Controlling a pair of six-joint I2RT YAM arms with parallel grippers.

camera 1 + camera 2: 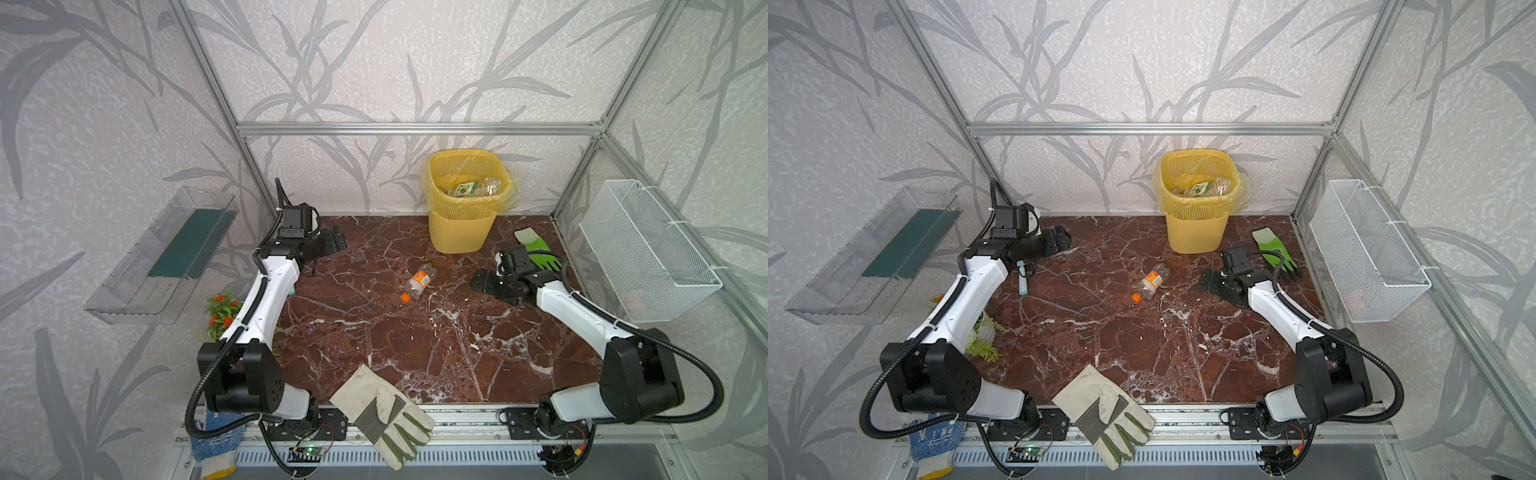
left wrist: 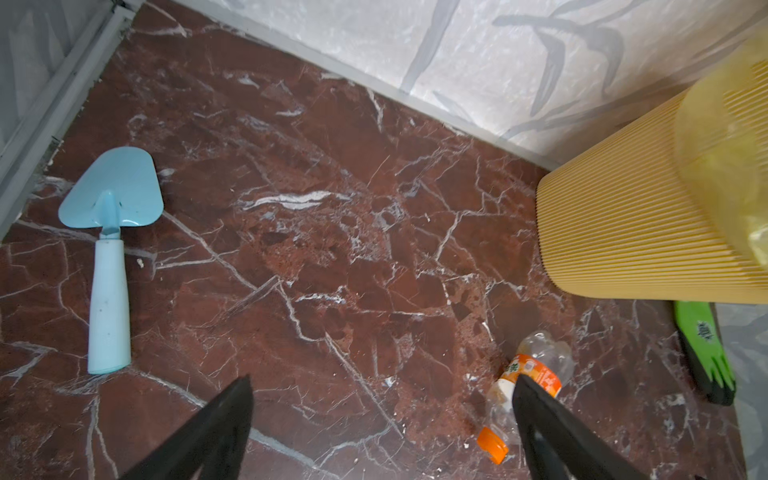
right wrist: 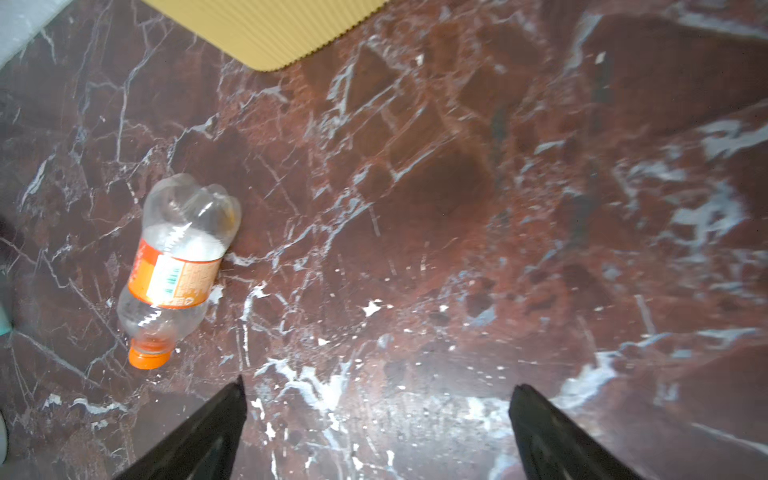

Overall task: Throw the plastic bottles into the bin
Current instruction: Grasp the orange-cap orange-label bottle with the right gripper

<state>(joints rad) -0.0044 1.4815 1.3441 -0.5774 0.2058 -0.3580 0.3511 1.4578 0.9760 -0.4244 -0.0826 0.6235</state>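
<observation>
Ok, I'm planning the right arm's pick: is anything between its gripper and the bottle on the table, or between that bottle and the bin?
Nothing visible. Only bare marble separates the open right gripper from the bottle, and the bottle from the bin. The green glove lies off both paths.

Both top views look steeply down from the front across the whole surface (image 1: 374, 340) to the back wall; the wrist views sit low behind the left end effector (image 2: 382, 380) and right end effector (image 3: 378, 382), the latter seemingly nearer, both sharing the bottle (image 2: 540, 368) and bin (image 2: 615, 232)
</observation>
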